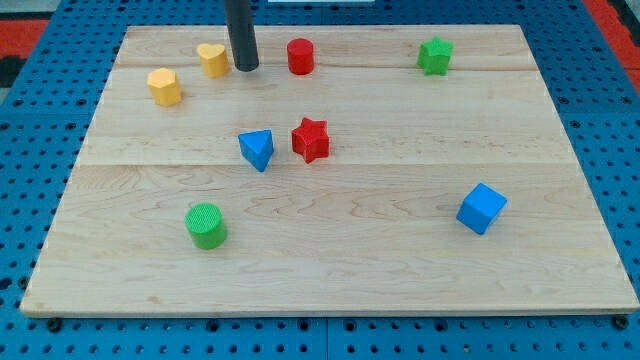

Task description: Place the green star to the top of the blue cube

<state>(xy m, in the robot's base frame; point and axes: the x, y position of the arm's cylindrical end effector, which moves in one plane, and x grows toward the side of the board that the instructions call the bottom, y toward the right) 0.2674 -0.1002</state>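
A single camera looks down at a slant from beyond the view's bottom edge, facing toward the view's top. It stands near enough that the wooden surface [330,255] nearly fills the frame, its far edge narrower than its near edge. All four board edges show, with a margin of blue perforated base [25,150] around them. The rod [241,35] enters from the view's top, cut off there.

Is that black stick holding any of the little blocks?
Nothing is held. My tip stands free between the yellow heart and the red cylinder, touching neither.
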